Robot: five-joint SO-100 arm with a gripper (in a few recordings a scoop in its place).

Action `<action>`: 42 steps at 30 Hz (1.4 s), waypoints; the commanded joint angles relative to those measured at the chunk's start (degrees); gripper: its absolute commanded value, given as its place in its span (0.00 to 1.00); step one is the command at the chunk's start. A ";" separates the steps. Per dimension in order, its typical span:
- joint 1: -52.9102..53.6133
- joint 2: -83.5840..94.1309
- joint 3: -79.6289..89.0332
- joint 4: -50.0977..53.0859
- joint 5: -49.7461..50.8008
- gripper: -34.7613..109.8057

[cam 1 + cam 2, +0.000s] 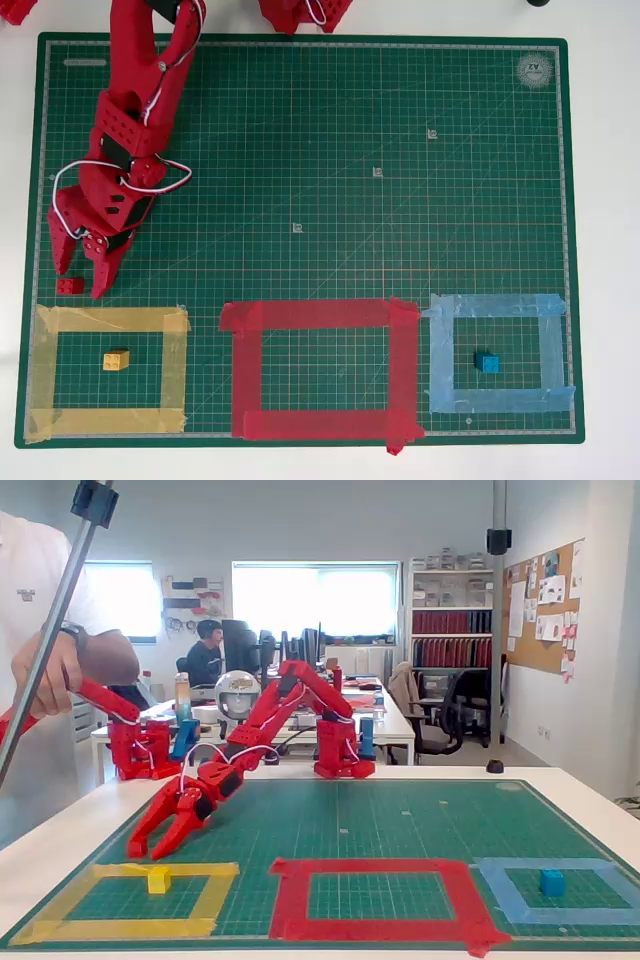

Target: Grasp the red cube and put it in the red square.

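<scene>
**Gripper straddling the red brick at the mat's left edge**

While the small yellow studded block (116, 360) is sitting inside the yellow tape outline (108, 320) and the small blue block (487, 363) is resting inside the light blue tape outline (497, 306), the large rectangle of wide red tape strips (322, 315) between them is lying empty along the near edge of the green gridded cutting mat (400, 130). Just beyond the yellow outline, in the overhead view, the tiny bright red plastic studded cube (70, 285) is sitting on the mat, outside every outline. The red printed two-finger gripper (80, 262) is reaching down over it with its fingers spread apart, one tip on either side of the cube and nothing clamped yet. Farther back, the arm is stretching from its base at the mat's far edge.

Risk, as a judgement: the cube is lying near the tips rather than deep between the fingers, so closing now may be pinching only a corner and flicking it away, or nudging it onto the yellow tape. Carrying it across could also be clipping the yellow block if the lift is too low.
</scene>
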 commanded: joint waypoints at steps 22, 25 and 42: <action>0.53 -1.67 -5.01 -1.14 6.24 0.40; 0.53 -2.02 -5.54 -1.14 6.77 0.40; 0.09 -3.96 -8.53 -1.14 7.12 0.37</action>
